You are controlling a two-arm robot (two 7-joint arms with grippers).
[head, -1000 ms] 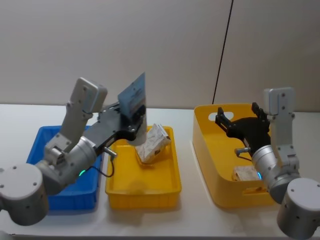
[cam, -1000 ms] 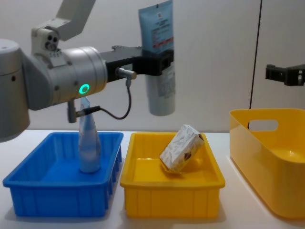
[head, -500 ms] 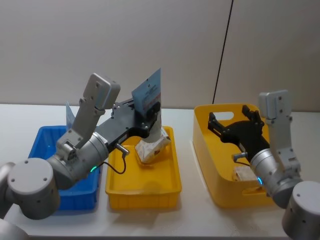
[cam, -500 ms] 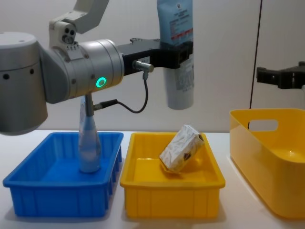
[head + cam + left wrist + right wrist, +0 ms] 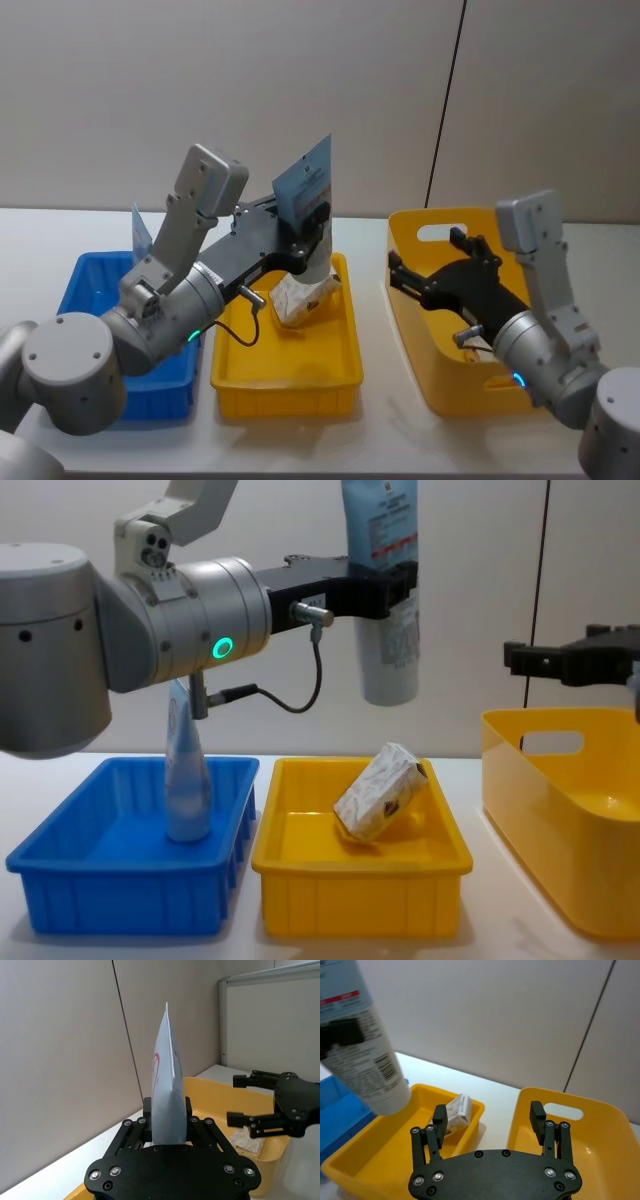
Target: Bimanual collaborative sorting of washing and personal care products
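Observation:
My left gripper is shut on a tall pale-blue and white pouch, held upright in the air over the yellow tray. From the left wrist camera the pouch stands edge-on between the jaws. A second pouch stands in the blue tray. One marbled-paper wrapped block leans in the yellow tray, and another block lies in the big yellow tub. My right gripper hangs open and empty over the tub's left rim, pointing toward the held pouch.
The blue tray, yellow tray and yellow tub stand in a row on the white table. A plain wall with a dark vertical seam runs behind.
My left arm has carried the pouch slightly to the right, still above the yellow tray. The open right gripper has swung left toward it.

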